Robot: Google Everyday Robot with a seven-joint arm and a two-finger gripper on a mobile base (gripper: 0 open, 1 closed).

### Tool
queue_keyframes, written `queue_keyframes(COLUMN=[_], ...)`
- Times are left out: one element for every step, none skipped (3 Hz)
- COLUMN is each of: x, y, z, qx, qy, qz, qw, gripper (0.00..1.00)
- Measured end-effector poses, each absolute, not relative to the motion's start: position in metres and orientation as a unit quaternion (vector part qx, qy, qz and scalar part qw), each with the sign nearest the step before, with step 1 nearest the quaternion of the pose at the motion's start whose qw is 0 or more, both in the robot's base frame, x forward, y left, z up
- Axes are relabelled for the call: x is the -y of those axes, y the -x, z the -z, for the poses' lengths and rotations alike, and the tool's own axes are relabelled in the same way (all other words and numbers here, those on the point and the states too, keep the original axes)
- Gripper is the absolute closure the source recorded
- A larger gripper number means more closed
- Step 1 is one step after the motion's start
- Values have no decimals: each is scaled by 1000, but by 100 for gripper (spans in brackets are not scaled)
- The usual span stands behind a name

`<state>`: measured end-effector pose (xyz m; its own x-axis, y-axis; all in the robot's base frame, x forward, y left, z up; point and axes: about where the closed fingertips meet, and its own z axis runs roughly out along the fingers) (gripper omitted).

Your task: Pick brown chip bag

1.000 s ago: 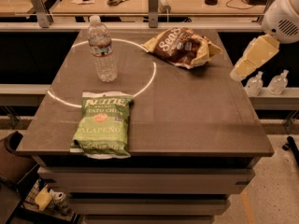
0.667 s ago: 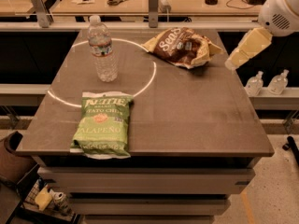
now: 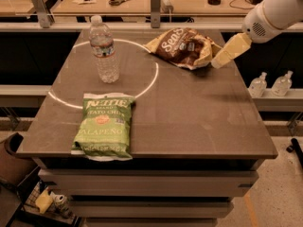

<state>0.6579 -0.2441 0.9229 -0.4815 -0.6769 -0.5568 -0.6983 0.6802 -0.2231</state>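
Note:
The brown chip bag (image 3: 182, 46) lies flat at the far right of the grey table (image 3: 199, 117), its label facing up. My gripper (image 3: 218, 62) comes in from the upper right on a white arm (image 3: 274, 11). It hangs well above the table at the bag's right edge, close to or touching the bag's corner. It holds nothing that I can see.
A clear water bottle (image 3: 105, 51) stands upright at the far left of the table. A green jalapeño chip bag (image 3: 104, 126) lies near the front left edge. A white ring mark (image 3: 154, 77) crosses the tabletop. Two small bottles (image 3: 272, 84) stand on a ledge to the right.
The gripper has moved left and down, from beyond the table's right edge to the right edge of the brown chip bag. The bags and the bottle have not moved.

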Motion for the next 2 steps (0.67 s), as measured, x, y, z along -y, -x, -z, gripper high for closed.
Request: queue_keyframes(x=[233,225], y=[-676,-705], z=[-902,-891], qx=[-864,-865], qy=[382,356], qz=[-47,-76], qw=[324,347], gripper=[0,0])
